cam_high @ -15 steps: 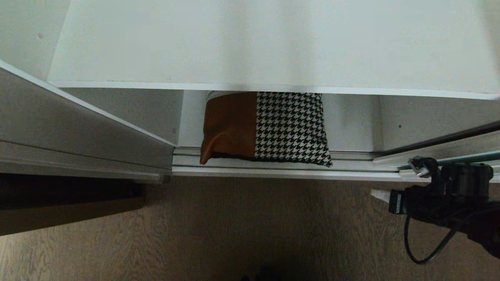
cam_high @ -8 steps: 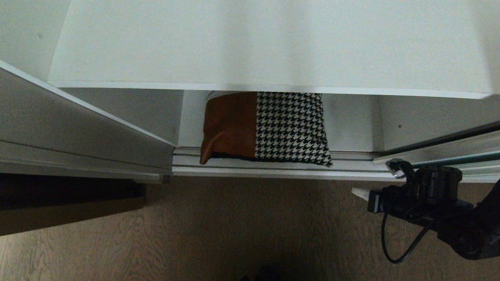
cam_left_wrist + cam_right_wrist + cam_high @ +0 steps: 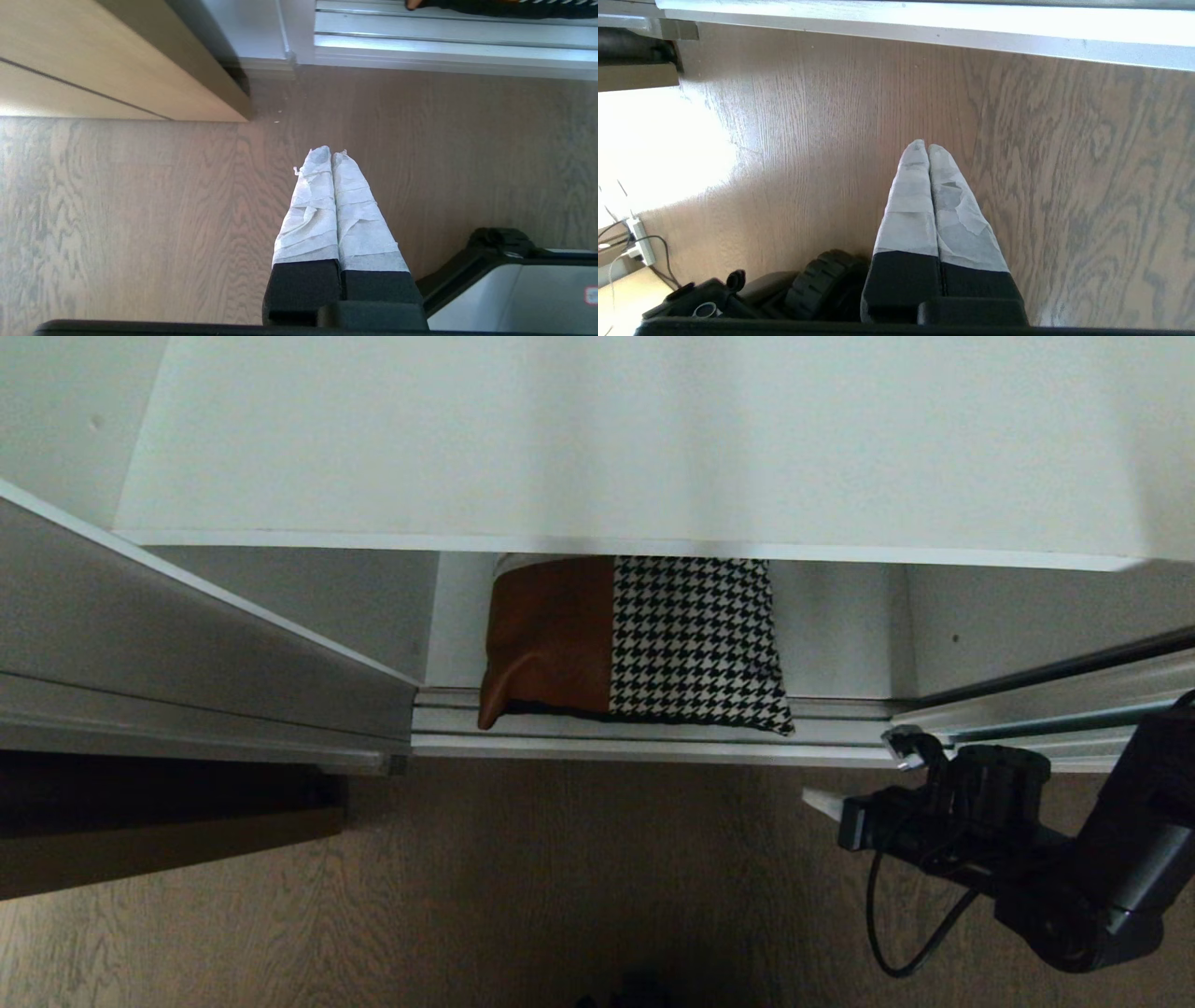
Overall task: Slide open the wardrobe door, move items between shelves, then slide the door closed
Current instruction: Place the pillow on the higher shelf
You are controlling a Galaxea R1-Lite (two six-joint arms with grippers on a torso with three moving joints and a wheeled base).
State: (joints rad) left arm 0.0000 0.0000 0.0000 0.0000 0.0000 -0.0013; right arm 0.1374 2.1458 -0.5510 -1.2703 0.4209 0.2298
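From the head view you see the cushion (image 3: 635, 644) lying on the wardrobe's lowest shelf (image 3: 840, 644), tucked under the white shelf above (image 3: 597, 448), with its front edge over the silver floor track (image 3: 653, 739). The right gripper (image 3: 810, 797) hangs over the wood floor (image 3: 560, 877) in front of that track, off to the cushion's right and well apart from it, touching nothing. The sliding wardrobe door (image 3: 1046, 714) shows as a slim frame edge just behind the arm.

In the left wrist view, you find the left gripper (image 3: 331, 156) with its taped fingers pressed together, empty, over the floor; the track is ahead and only a sliver of the cushion (image 3: 490, 3) peeks above it.

In the right wrist view, your right gripper (image 3: 927, 147) also has its fingers pressed together and empty, over bare floor short of the track (image 3: 924, 23); the cushion is out of that view.
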